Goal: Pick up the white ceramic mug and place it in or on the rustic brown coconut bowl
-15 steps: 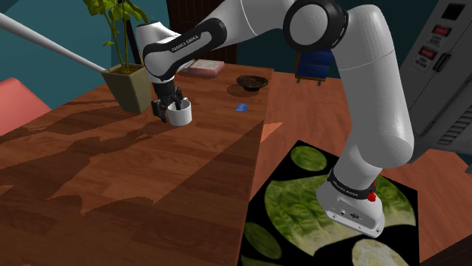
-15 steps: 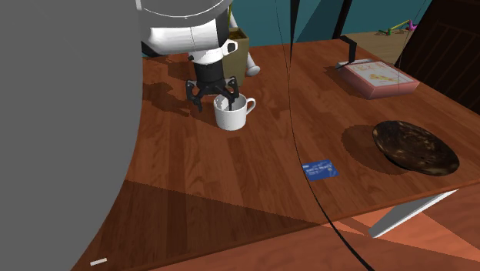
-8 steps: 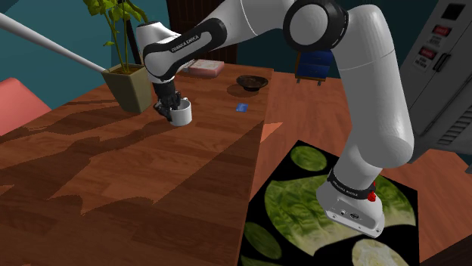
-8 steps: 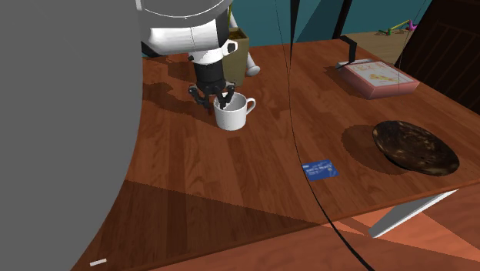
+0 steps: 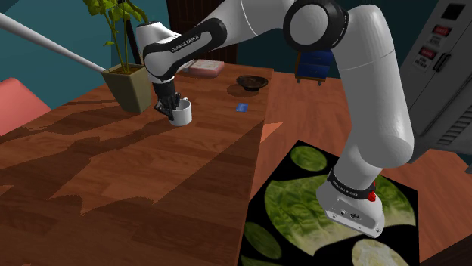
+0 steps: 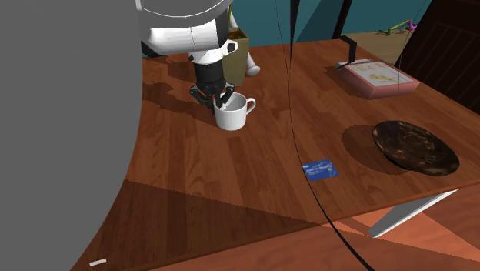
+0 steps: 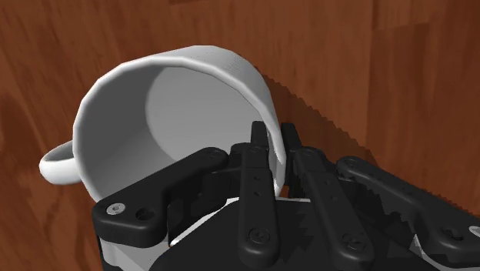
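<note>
Gripper (image 7: 277,150) went from wide to clamped on mug (image 7: 185,85) wall within 1 s. Grasp looks set; lift toward bowl (image 6: 415,148) next.

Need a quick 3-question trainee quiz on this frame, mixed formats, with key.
1. True or false: the gripper clasps the mug's wall, one finger inside, one outside.
2. What lies on the table between mug and bowl? A) blue card B) spoon C) apple
3. Fill in: in the second exterior view, the mug's handle points toward the picture's ____.
Key: 1 true; 2 A; 3 right.
</note>
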